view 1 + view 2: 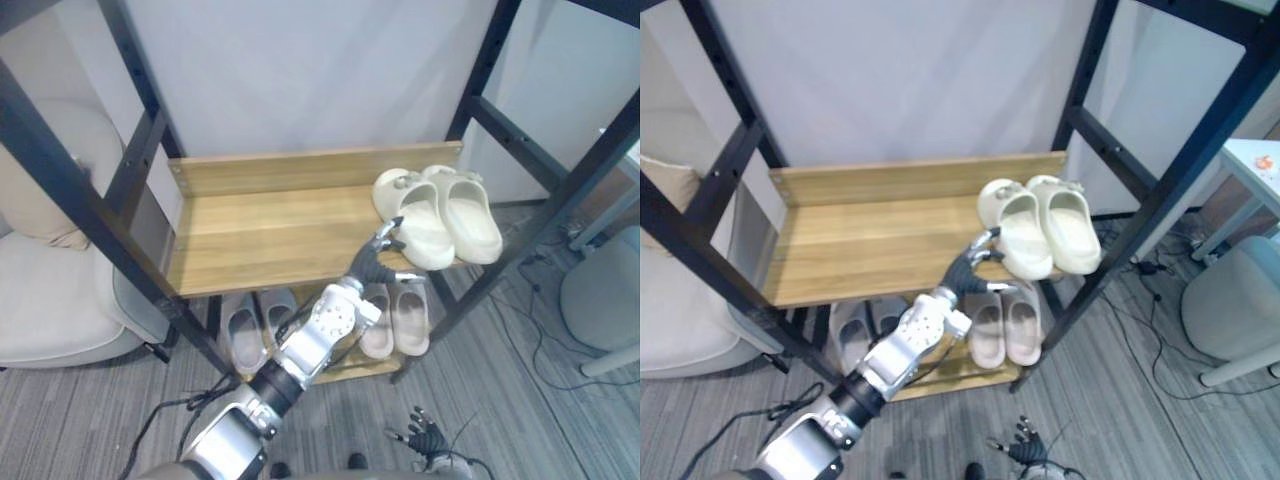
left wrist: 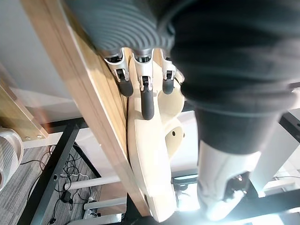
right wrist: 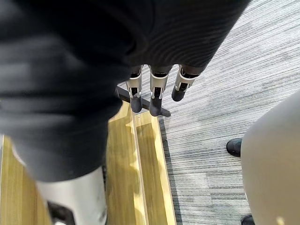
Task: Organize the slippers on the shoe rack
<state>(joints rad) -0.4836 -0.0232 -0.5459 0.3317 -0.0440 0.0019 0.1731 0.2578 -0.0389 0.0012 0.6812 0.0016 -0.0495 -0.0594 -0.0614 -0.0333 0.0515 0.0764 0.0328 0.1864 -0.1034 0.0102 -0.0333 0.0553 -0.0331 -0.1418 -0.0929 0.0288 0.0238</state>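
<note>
A pair of cream slippers (image 1: 418, 222) (image 1: 470, 212) lies at the right end of the rack's wooden upper shelf (image 1: 260, 235), heels over the front edge. My left hand (image 1: 375, 258) reaches up from below the shelf's front edge. It is open, and its fingers (image 2: 146, 101) rest against the side of the nearer cream slipper (image 2: 150, 164). On the lower shelf lie a grey pair (image 1: 255, 325) at the left and a pale pink pair (image 1: 395, 318) at the right. My right hand (image 1: 430, 438) hangs low and open over the carpet, its fingers (image 3: 157, 96) near the lower shelf's corner.
Black metal frame posts (image 1: 80, 200) stand around the rack on both sides. A beige armchair (image 1: 50, 270) is close at the left. A grey round seat (image 1: 600, 290) and floor cables (image 1: 545, 340) are at the right. The left part of the upper shelf is bare wood.
</note>
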